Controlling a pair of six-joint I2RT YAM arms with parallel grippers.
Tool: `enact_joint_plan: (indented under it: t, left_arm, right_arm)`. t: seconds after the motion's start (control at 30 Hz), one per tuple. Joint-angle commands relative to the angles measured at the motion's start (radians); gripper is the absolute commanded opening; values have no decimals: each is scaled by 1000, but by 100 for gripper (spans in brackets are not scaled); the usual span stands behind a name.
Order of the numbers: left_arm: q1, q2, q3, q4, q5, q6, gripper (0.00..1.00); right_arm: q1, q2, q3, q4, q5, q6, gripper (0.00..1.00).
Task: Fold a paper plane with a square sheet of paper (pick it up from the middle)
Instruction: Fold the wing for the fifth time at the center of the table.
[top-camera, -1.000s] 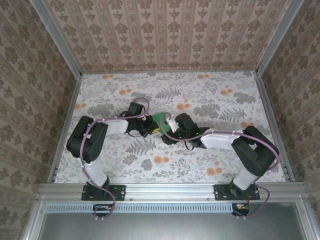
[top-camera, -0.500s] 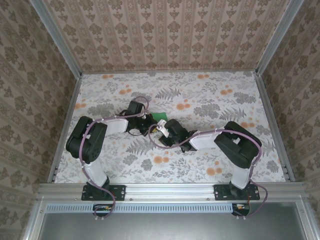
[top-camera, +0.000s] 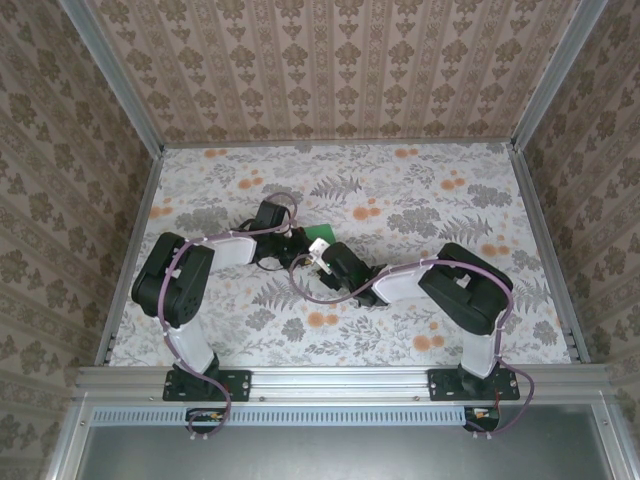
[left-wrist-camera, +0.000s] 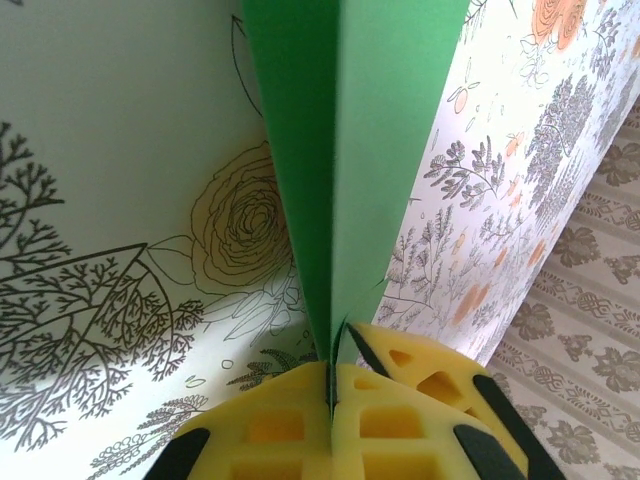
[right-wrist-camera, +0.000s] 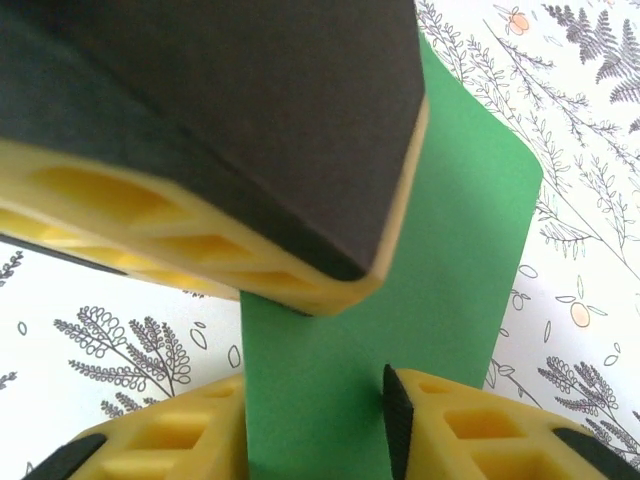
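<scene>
The square sheet of paper (left-wrist-camera: 350, 150) is bright green, folded double and seen edge-on in the left wrist view, rising from my left gripper (left-wrist-camera: 330, 380), which is shut on its lower edge. In the top view the paper (top-camera: 321, 235) shows as a small green patch between my left gripper (top-camera: 300, 244) and my right gripper (top-camera: 318, 262). In the right wrist view the green paper (right-wrist-camera: 400, 280) runs up between the fingers of my right gripper (right-wrist-camera: 315, 430). Those jaws stand apart on either side of it, while the left gripper's finger (right-wrist-camera: 250, 130) looms above.
The table (top-camera: 420, 200) has a floral-print cover and is walled on three sides by patterned panels (top-camera: 330, 70). Both arms meet near the table's middle, the right arm's elbow (top-camera: 470, 290) bent to the right. Metal rails (top-camera: 340, 380) edge the near side.
My right arm has swung left and brought its gripper up to the paper beside the left gripper, with its jaws narrowing. The left gripper has stayed shut on the paper.
</scene>
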Motion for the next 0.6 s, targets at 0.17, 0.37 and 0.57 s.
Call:
enact_joint_plan:
  t: [0.17, 0.37, 0.57]
  left_arm:
    - [7, -41, 26, -45, 10, -10, 3]
    - [16, -58, 23, -66, 4, -1, 6]
    - [30, -70, 17, -75, 2, 5, 19]
  right_arm:
    - [14, 26, -8, 29, 74, -50, 26]
    - [14, 25, -19, 37, 94, -57, 16]
    - [14, 15, -22, 31, 72, -57, 4]
